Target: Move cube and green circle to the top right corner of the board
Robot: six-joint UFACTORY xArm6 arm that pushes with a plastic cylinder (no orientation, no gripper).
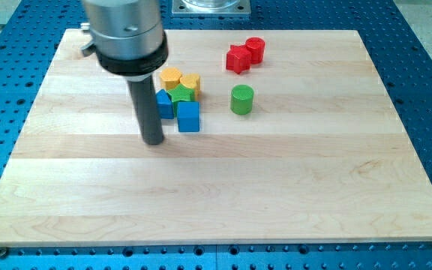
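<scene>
My tip [153, 140] rests on the tabletop [276, 187] left of centre, just left of the blue cube [189, 117], placed to push it rightward toward the green circle [241, 99]; there is no hand.

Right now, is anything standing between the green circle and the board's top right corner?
Nothing visible does. The green circle stands alone, and the board up to the view's top right is bare. The red blocks sit above it, left of that path. My tip is left of the blue cube.
</scene>
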